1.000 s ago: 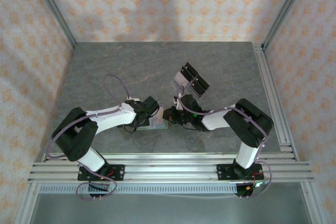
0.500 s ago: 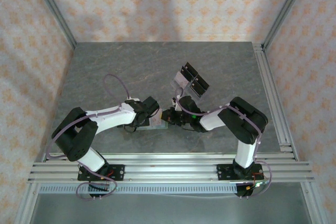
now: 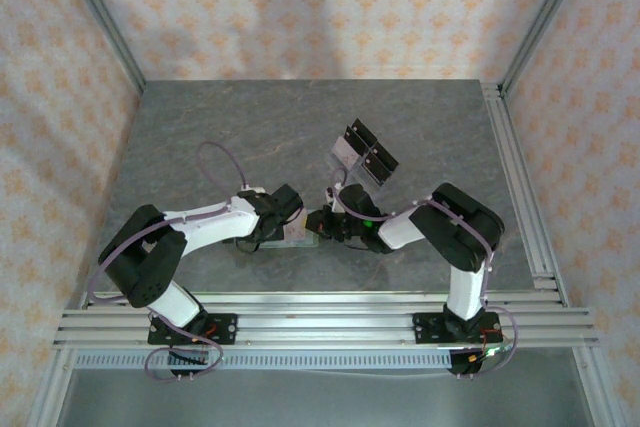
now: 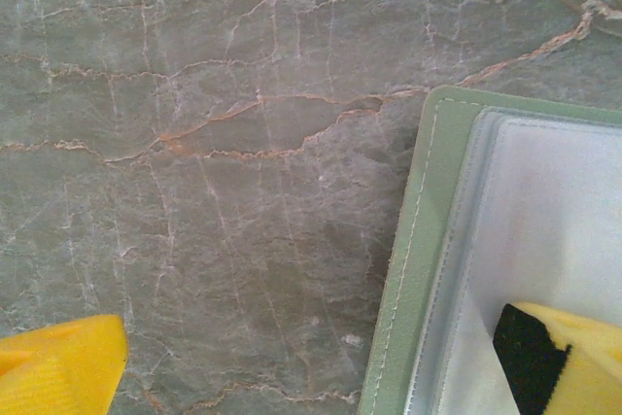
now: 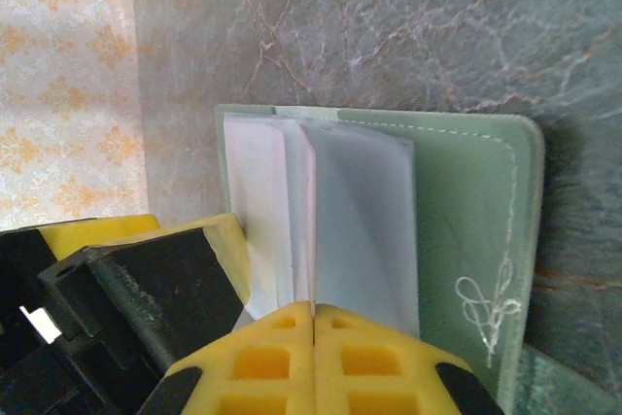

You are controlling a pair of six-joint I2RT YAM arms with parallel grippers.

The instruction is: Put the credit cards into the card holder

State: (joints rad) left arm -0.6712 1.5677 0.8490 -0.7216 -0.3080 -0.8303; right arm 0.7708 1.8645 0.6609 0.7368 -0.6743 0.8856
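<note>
Right arm (image 3: 462, 219) has swung left since a second ago: elbow is nearer centre and wrist is pushed closer to the left arm (image 3: 200, 222), which has barely changed. Both arms reach in over the grey marbled table (image 3: 200, 137) and meet near its middle front. Clear rack (image 3: 362, 155) with black pieces stands just behind the right wrist, not touched by either gripper.

Card holder (image 5: 466, 211) lies open and flat on the table between the two grippers. It is green with white stitching along the edge and a small stitched bow motif (image 5: 483, 306) near one corner. Its clear sleeves (image 5: 355, 221) are fanned up, showing white behind the plastic.

Left gripper (image 4: 311, 366) has its jaws spread wide and grips nothing. One yellow finger (image 4: 58, 366) is over bare table. The other, black-padded finger (image 4: 554, 357) is over the holder's sleeve, apparently pressing it; contact not certain.

Right gripper (image 5: 313, 316) has its jaws fully closed, pinching a thin pinkish-white credit card (image 5: 313, 230) seen edge-on. The card stands upright among the sleeves, its far end down inside the holder. Cannot tell which pocket.
</note>
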